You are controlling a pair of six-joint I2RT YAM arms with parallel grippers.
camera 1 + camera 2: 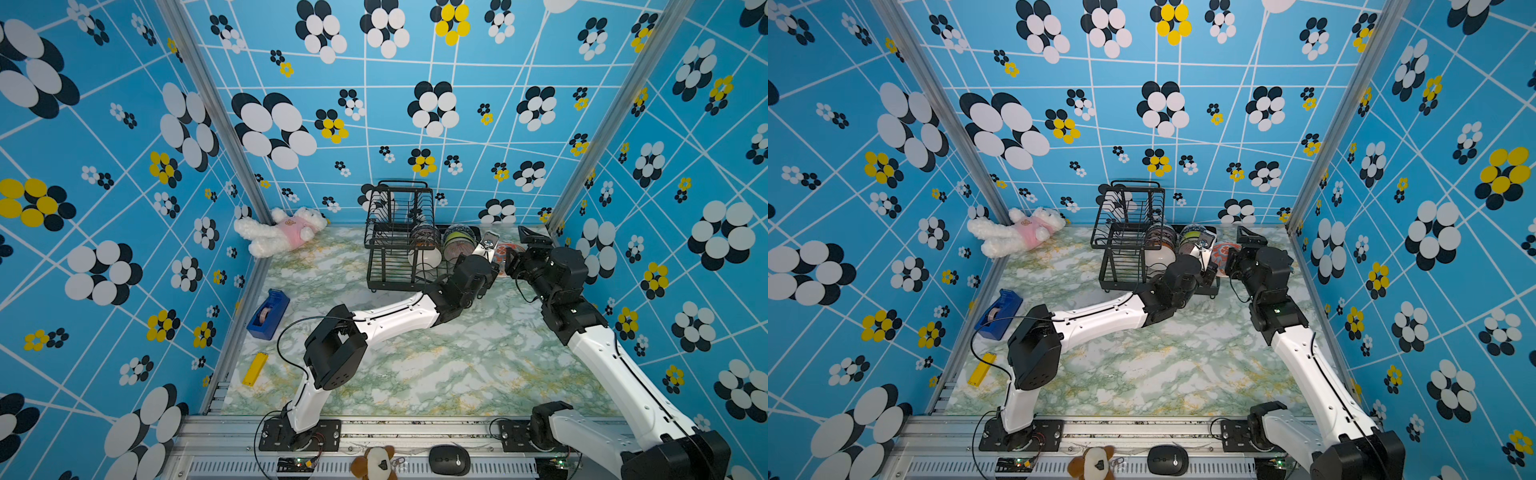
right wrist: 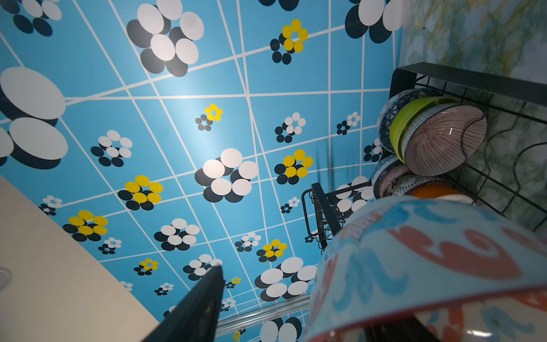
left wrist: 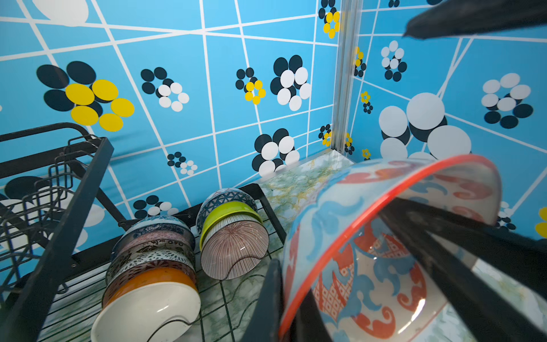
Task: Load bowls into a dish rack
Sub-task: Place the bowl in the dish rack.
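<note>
Bowls point(image 3: 154, 254) stand on edge in two rows in the lower tray of the dish rack point(image 3: 68, 225). One floral bowl point(image 3: 370, 281) is outside, just beside the rack's right end, its rim clamped by the left gripper point(image 3: 334, 234). The right gripper point(image 2: 296, 318) alongside has jaws apart, holding nothing; loading judged nearly complete.

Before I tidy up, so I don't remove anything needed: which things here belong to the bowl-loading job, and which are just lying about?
Job:
dish rack
bowls standing in it
red-blue floral bowl, held by the left claw

Lying about:
white plush toy
blue tape dispenser
yellow bar
brown plush toy
black mouse
</note>
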